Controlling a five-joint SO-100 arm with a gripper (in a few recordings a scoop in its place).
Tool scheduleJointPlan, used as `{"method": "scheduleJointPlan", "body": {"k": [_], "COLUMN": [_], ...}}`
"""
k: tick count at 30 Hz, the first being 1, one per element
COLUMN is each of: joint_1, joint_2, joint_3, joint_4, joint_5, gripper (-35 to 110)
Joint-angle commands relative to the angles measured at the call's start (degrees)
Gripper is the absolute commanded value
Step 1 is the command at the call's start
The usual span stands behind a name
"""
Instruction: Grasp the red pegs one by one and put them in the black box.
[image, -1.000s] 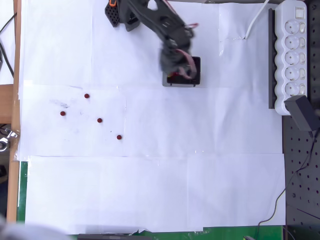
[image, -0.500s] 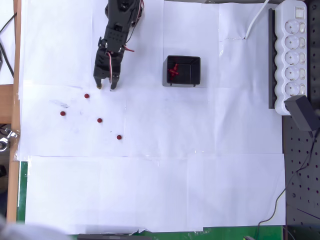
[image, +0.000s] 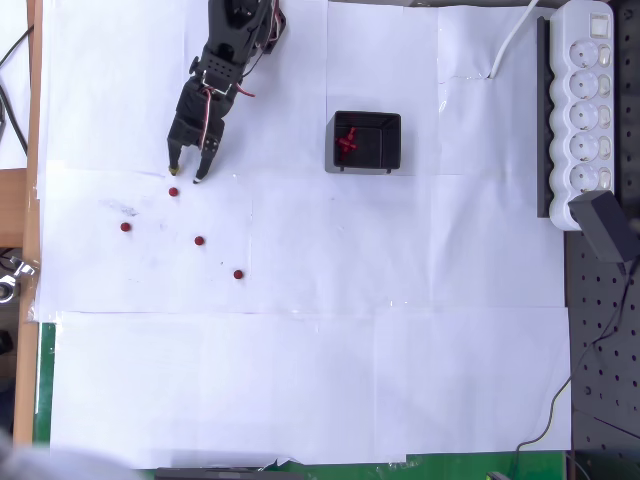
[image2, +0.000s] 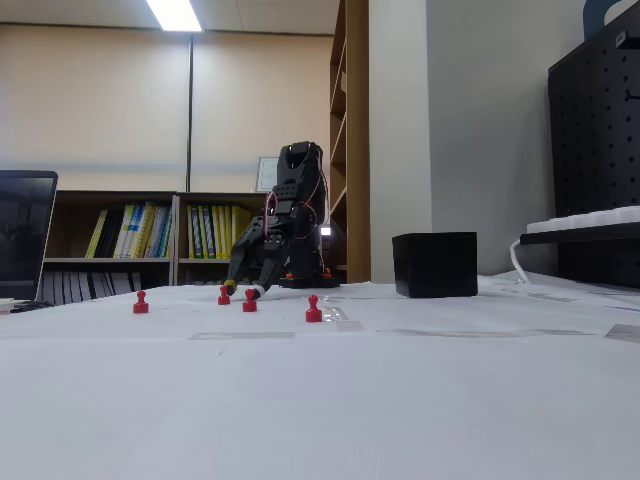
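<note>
Overhead view shows my black two-finger hand (image: 184, 172) spread open and empty, just above the nearest tiny dark-red round peg (image: 173, 191). I worry a fingertip could knock it rolling if I descend off-centre. White paper-covered counter (image: 400, 350) offers wide room; the small black plastic box (image: 367, 141) sits well apart, already holding pegs.

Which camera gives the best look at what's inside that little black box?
The overhead view: it looks straight down into the small rectangular black plastic open-top box, showing red pegs lying inside. The fixed view shows just its solid side wall, hiding the contents.
</note>
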Motion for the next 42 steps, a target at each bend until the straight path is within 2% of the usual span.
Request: {"method": "scheduleJointPlan", "body": {"k": [1, 9, 16, 42], "joint_1": [1.49, 0.53, 1.41, 0.62], "joint_2": [3.08, 11.43, 12.13, 22.94], "joint_3": [0.97, 1.67, 1.76, 8.61], "joint_4": [-7.38, -19.78, -21.27, -25.58], "joint_5": [-0.88, -5.01, -10.63, -14.24], "gripper": [14, 14, 15, 17]}}
